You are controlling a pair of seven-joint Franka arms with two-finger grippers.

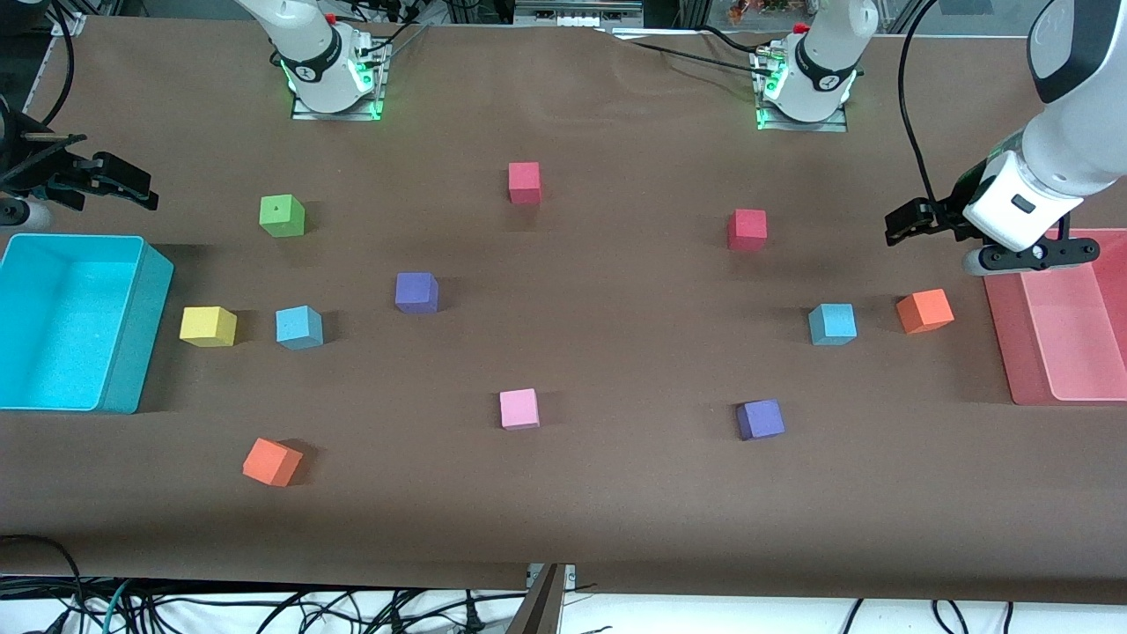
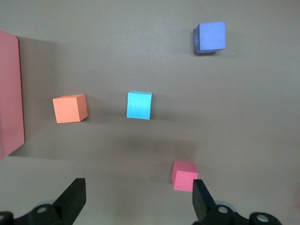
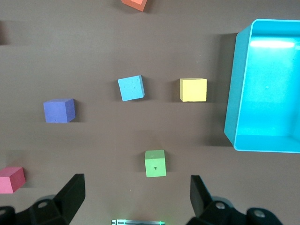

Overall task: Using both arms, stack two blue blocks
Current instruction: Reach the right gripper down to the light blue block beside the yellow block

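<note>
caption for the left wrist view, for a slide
Open left gripper above a blue block, with orange, red and purple cubes around.

L gripper (image 1: 900, 226) raised, jaws wide, R gripper (image 1: 132, 189) raised, jaws wide

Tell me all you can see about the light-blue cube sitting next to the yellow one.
The light-blue cube is a small, matte, foam-looking block with soft edges, the same size as the other coloured cubes. It sits flat on the brown table, turned slightly askew, beside the yellow cube, on the side away from the right arm, with a gap between them. Nothing touches it or rests on it.
</note>
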